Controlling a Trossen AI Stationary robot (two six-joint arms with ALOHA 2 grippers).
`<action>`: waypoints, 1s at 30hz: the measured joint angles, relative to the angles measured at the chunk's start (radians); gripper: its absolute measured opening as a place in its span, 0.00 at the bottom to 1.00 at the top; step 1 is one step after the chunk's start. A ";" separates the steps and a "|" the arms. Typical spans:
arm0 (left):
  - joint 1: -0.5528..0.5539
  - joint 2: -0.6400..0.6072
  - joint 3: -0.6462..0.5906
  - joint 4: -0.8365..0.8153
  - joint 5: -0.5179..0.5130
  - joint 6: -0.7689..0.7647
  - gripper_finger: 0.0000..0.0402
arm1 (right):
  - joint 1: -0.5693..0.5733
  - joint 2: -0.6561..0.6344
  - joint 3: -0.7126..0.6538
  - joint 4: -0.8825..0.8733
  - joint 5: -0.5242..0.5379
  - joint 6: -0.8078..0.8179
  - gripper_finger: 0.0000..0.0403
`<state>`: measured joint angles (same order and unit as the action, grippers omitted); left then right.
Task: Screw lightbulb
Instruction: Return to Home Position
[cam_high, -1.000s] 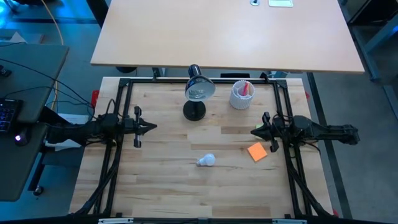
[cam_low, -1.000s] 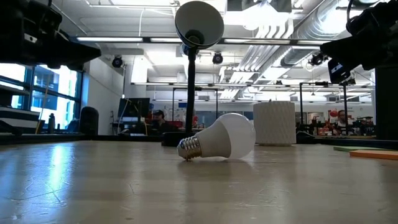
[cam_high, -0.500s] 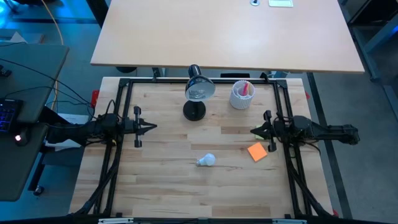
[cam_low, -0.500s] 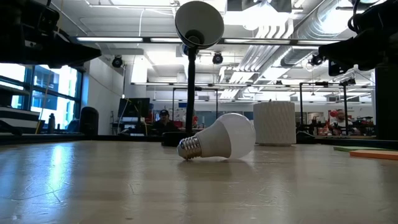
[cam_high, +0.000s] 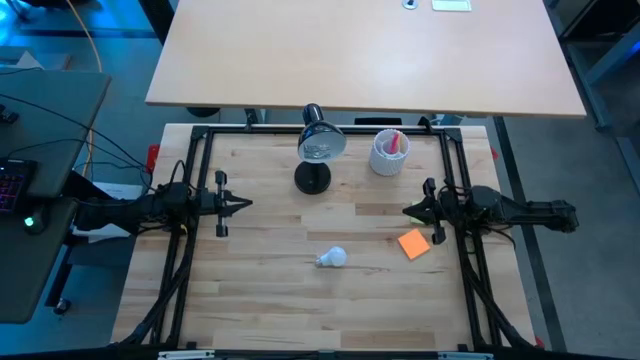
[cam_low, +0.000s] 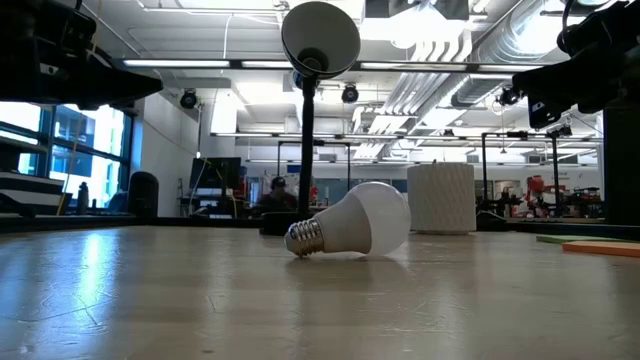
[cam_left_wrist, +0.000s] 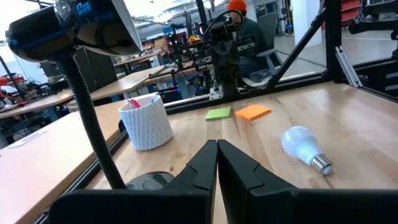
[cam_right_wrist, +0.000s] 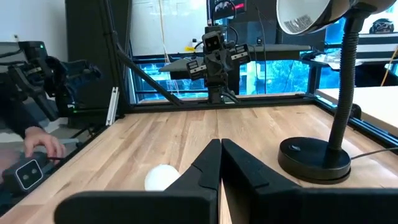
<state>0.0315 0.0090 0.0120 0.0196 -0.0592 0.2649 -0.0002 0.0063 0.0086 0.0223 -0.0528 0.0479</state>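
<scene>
Wooden table (cam_high: 270, 300): lightbulb (cam_high: 333, 257) lies between left claw (cam_high: 247, 204) and right claw (cam_high: 407, 211), both pressed together.

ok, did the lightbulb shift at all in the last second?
No. In the high view the lightbulb lies on its side just as far from the orange sticky pad and the lamp base as before.

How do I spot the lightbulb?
Find the wooden table, then the black desk lamp at its far edge. In front of the lamp lies the lightbulb, on its side. It is small, white and round with a silvery screw end, unlike the flat orange note.
</scene>
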 joint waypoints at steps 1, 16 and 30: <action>0.000 0.000 0.000 0.000 0.000 0.000 0.02 | 0.000 0.000 0.000 0.000 0.000 -0.001 0.02; 0.000 0.000 0.001 -0.007 0.000 -0.123 0.02 | 0.000 0.000 0.000 0.000 0.000 -0.003 0.02; 0.000 0.000 0.001 -0.007 0.000 -0.131 0.02 | 0.000 0.000 0.000 0.000 0.000 -0.003 0.02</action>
<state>0.0315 0.0091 0.0132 0.0124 -0.0595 0.1341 -0.0002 0.0063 0.0086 0.0223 -0.0528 0.0448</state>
